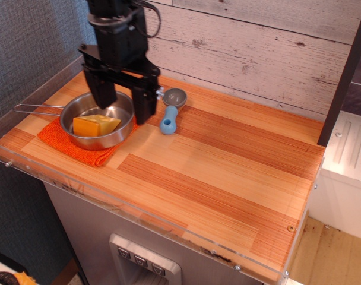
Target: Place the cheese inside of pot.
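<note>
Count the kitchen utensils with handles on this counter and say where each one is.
2. The pot, holding the cheese, sits on the orange cloth at the counter's left end. The blue-handled scoop lies just right of it, near the back wall. None seem hidden.

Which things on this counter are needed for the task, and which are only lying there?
Belong to the job:
- cheese, lying inside the pot
- pot
- gripper, open and empty, above the pot's right rim

Just lying about:
- orange cloth under the pot
- blue-handled scoop, right of the pot
</note>
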